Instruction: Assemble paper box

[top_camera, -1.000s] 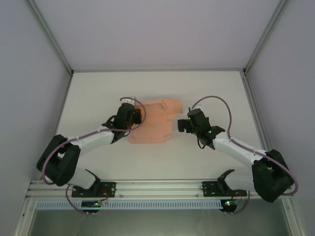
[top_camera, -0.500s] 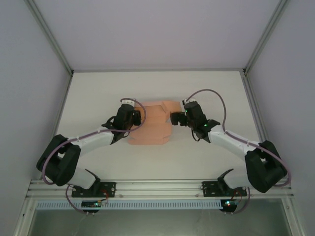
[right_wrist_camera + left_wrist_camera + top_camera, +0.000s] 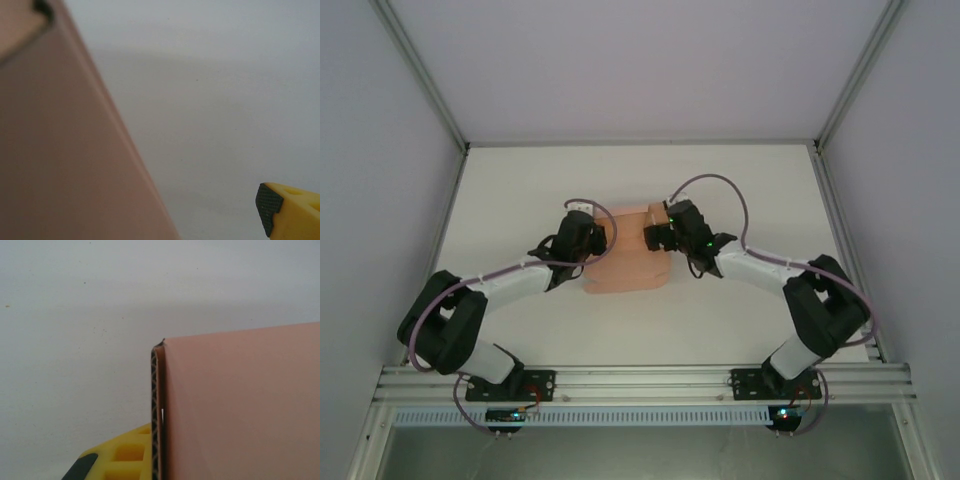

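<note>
The paper box [image 3: 625, 262] is salmon-pink card, partly folded, lying mid-table between both arms. My left gripper [image 3: 597, 240] is shut on the box's left wall. In the left wrist view one yellow finger [image 3: 125, 457] presses against the corrugated card edge [image 3: 157, 415], with the pink panel [image 3: 240, 405] to its right. My right gripper [image 3: 656, 231] stands open at the box's back right corner. In the right wrist view a pink panel [image 3: 60, 150] rises close on the left, and one yellow finger with a black pad [image 3: 280, 210] stays apart from it at lower right.
The white table [image 3: 740, 190] is fenced by pale walls with aluminium posts [image 3: 850, 90] at the back corners. The rail with both arm bases [image 3: 640, 380] runs along the near edge. Cables loop above each wrist.
My right arm has swung left and back, bringing its open gripper from beside the box onto its back right corner. The left gripper and the box's left side have not moved.
</note>
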{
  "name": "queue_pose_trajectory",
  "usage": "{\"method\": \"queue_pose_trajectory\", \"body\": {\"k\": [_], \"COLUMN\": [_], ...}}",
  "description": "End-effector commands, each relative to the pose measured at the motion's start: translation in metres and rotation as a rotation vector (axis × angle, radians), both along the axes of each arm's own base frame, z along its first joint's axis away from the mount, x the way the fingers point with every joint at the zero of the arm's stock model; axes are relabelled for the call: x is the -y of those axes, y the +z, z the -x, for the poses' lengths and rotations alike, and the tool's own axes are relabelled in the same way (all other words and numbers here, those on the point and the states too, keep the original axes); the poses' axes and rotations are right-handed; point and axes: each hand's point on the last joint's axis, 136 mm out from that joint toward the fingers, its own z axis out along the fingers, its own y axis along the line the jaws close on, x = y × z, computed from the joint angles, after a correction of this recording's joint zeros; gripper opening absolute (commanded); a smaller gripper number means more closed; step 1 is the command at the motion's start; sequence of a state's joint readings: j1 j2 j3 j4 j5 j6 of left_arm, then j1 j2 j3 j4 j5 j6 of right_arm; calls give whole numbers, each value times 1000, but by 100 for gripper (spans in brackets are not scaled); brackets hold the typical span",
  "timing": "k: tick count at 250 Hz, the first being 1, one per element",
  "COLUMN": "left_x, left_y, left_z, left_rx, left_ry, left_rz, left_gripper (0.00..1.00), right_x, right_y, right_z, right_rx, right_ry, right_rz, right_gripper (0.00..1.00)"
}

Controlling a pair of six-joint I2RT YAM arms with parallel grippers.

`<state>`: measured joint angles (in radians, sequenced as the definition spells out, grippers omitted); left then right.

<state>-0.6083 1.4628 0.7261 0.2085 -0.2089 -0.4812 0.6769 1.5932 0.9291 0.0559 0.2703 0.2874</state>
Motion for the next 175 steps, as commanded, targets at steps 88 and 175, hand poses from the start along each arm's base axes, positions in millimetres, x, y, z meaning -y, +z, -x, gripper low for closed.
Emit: {"method": "queue_pose_trajectory", "body": {"k": [88, 175], "left_x": [10, -3], "left_y": [12, 10], "left_z": [-7, -9], "left_rx": [10, 7], "left_ry": [-6, -4], "left_rz": [40, 36], "left_gripper": [0, 0], "right_x": [10, 18], "right_y": [19, 64], "right_z": [0, 71], "right_rx": [120, 120], "right_ry": [-153, 185], "right_rz": [252, 13], "right_gripper": [99, 99]}}
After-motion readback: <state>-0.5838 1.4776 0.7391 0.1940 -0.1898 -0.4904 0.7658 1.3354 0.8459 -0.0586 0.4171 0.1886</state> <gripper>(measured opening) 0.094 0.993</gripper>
